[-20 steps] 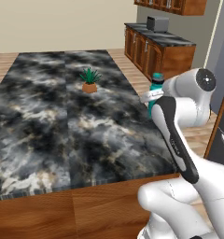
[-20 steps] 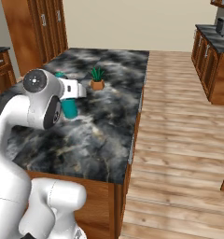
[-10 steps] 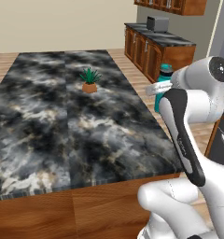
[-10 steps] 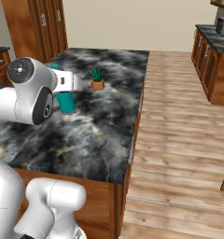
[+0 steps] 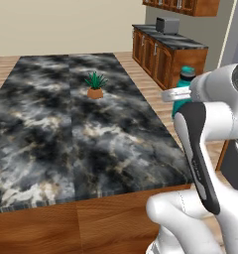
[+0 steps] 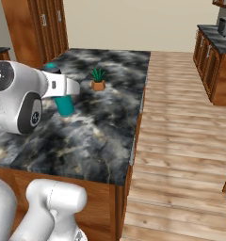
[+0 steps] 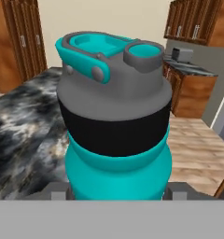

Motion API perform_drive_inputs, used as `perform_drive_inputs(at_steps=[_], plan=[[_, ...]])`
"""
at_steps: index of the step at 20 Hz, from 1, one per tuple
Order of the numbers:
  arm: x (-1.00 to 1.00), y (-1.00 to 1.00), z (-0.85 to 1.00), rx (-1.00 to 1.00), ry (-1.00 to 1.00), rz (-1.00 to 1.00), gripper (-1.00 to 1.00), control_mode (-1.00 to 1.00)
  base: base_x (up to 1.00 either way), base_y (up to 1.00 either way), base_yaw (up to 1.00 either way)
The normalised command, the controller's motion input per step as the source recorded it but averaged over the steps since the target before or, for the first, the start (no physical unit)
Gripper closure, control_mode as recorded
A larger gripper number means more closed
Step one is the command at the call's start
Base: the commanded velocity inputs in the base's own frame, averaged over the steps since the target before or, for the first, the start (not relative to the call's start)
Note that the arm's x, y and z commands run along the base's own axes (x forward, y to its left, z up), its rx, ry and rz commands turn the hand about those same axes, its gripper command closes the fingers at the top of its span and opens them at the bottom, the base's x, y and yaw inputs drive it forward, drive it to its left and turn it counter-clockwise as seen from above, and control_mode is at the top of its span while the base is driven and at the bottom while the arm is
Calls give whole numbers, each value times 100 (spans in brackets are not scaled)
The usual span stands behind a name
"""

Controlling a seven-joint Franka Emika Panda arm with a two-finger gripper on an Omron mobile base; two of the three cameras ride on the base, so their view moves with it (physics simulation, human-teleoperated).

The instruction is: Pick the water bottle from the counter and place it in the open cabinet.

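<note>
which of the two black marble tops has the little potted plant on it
The counter, the large island in front of the robot; the potted plant stands on it. The narrower top by the wall carries the toaster.

1 water bottle point(image 7: 115, 116), 1 potted plant point(image 5: 95, 85), 1 toaster point(image 5: 167, 24), 1 marble bench point(image 5: 66, 129) carrying the plant, 1 narrower marble top point(image 5: 170, 40) under the toaster, 1 tall wooden cabinet point(image 6: 37, 28), 1 wooden floor point(image 6: 181, 141)
</note>
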Motion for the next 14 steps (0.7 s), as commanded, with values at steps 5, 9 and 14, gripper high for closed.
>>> perform_drive_inputs(at_steps=[5,9,14], plan=[[-20,-7,8,0,-17,-1,100,-100,0,0,0],[-21,-5,2,0,-11,-1,100,-100,0,0,0],[-25,0,8,0,-7,-2,100,-100,0,0,0]])
